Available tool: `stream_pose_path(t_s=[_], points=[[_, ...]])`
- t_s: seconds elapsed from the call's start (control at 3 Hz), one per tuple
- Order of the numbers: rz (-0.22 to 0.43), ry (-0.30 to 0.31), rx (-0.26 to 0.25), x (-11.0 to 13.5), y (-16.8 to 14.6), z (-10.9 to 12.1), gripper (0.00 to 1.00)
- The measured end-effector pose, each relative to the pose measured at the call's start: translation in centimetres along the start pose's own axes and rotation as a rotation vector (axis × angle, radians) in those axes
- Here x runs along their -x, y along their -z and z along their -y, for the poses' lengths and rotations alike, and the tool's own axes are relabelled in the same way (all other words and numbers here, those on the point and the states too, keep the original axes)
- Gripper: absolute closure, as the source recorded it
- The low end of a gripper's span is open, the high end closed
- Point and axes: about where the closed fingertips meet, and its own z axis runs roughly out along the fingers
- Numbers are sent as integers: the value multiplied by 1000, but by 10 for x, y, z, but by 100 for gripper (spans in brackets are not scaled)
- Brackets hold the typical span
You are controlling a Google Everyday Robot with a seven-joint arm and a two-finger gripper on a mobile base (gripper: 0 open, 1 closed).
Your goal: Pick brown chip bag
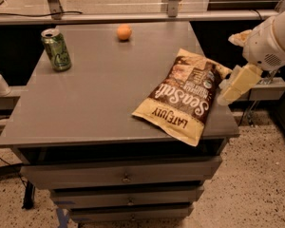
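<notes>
The brown chip bag (pixel 183 95) lies flat on the right front part of the grey table top (pixel 95 99). It is dark brown and tan, with white "Sea Salt" script and "LATE JULY" on its tan band. Its lower corner hangs slightly over the table's front edge. My gripper (pixel 235 83) comes in from the right on a white arm (pixel 270 42). It hovers just off the table's right edge, beside the bag's right upper corner and close to it. It holds nothing that I can see.
A green can (pixel 56 50) stands upright at the table's back left. A small orange ball-like fruit (pixel 124 32) lies at the back middle. Drawers (pixel 123 177) sit under the table top. A rail with metal posts (pixel 133 17) runs behind the table.
</notes>
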Motion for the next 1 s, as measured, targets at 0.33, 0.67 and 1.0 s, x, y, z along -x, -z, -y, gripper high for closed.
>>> stream_pose_path(t_s=[0.33,0.67,1.0], points=[[72,-16,4,6,-29,31,0],[105,-42,61,16,-54,42,0],[102,-63,142,22,-76,38,17]])
